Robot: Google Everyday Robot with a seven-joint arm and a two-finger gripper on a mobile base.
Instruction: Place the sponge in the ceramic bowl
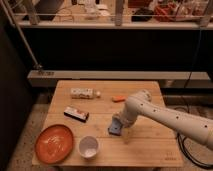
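Note:
The blue sponge (114, 129) lies flat near the middle of the wooden table (150, 147). My gripper (118, 121) is directly over the sponge's far end, at the tip of the white arm that reaches in from the right. It stands open, and I cannot tell whether it touches the sponge. The ceramic bowl (54, 143), wide, shallow and orange-red, sits at the table's front left corner, well to the left of the sponge, with nothing in it.
A small white cup-like bowl (89, 146) stands between the ceramic bowl and the sponge. A dark and white packet (76, 113) lies left of centre. A white bottle (82, 93) and a small orange item (118, 98) lie toward the back edge.

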